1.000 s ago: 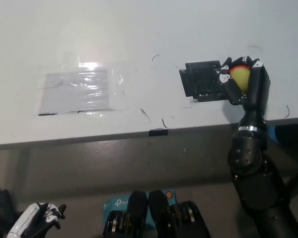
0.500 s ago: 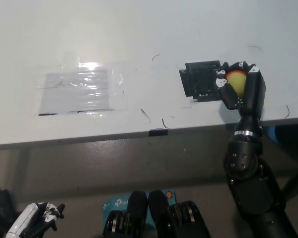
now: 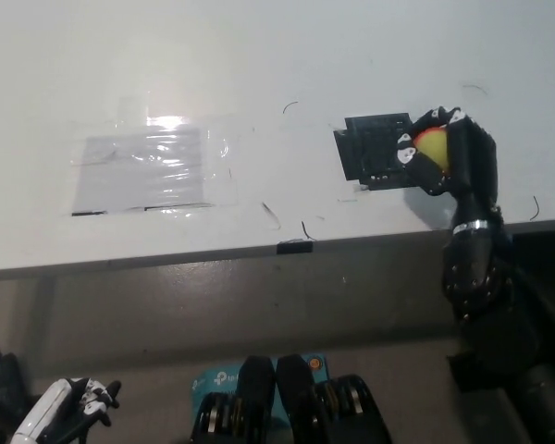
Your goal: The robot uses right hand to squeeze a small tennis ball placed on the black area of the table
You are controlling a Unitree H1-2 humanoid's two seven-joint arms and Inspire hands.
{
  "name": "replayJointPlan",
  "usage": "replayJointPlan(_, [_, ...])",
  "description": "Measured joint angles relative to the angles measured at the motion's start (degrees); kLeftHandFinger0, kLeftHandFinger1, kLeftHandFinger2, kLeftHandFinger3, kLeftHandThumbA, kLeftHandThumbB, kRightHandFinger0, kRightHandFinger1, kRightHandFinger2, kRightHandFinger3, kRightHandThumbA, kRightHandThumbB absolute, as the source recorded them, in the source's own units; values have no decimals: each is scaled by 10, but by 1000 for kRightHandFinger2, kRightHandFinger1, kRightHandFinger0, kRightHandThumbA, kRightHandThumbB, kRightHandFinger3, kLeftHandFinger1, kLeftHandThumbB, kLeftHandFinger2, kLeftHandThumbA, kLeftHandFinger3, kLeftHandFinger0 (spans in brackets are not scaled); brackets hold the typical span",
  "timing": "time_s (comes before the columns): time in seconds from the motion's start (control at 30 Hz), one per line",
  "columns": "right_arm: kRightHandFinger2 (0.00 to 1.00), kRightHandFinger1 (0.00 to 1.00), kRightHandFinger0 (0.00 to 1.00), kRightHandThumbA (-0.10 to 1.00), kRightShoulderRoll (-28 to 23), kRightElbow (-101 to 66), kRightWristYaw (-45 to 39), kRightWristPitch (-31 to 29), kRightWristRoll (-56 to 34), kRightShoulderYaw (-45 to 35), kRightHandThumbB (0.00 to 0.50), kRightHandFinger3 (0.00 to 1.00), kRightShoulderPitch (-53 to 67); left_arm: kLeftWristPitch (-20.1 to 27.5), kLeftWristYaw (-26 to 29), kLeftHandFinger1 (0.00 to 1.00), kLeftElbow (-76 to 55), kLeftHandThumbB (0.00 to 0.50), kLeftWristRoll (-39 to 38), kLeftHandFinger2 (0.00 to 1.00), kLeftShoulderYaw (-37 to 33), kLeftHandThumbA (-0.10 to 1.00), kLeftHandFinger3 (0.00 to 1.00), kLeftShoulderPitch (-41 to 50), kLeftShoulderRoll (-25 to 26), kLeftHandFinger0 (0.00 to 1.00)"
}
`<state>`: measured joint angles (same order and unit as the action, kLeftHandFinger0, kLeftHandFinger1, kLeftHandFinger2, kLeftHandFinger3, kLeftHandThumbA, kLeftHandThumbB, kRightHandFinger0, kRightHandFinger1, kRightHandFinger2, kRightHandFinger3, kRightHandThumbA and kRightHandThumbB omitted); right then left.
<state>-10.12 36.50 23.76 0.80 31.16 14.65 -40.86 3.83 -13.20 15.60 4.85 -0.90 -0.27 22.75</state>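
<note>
White table point(image 3: 259, 74) seen from above, bearing a black area point(image 3: 375, 148) near its front edge and a taped clear plastic sheet point(image 3: 148, 169) well to its left. Right hand point(image 3: 453, 153) clenched around the yellow tennis ball point(image 3: 432, 146) at the black area's right edge. Left hand point(image 3: 60, 414) rests low beneath the table, fingers loosely curled, holding nothing.

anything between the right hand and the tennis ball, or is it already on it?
Nothing visible stands between them. The right hand is already wrapped around the tennis ball, at the right edge of the black area on the table. The left hand rests low, off the table, at lower left.
</note>
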Motion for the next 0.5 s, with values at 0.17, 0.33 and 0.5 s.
replayJointPlan(0.17, [396,53,0,-100,-17,50,-39,38,16,32,0,467,-20,0,0,76,0,481,4,247,0,658,367,0,0,131])
replayJointPlan(0.33, [780,535,355,-100,-16,61,-69,61,21,49,61,908,-22,0,0,90,0,475,8,260,-1,646,385,0,0,148])
replayJointPlan(0.5, [1000,1000,921,77,-13,69,-96,93,29,66,83,1000,-31,0,0,89,0,470,9,222,-1,650,373,0,0,211])
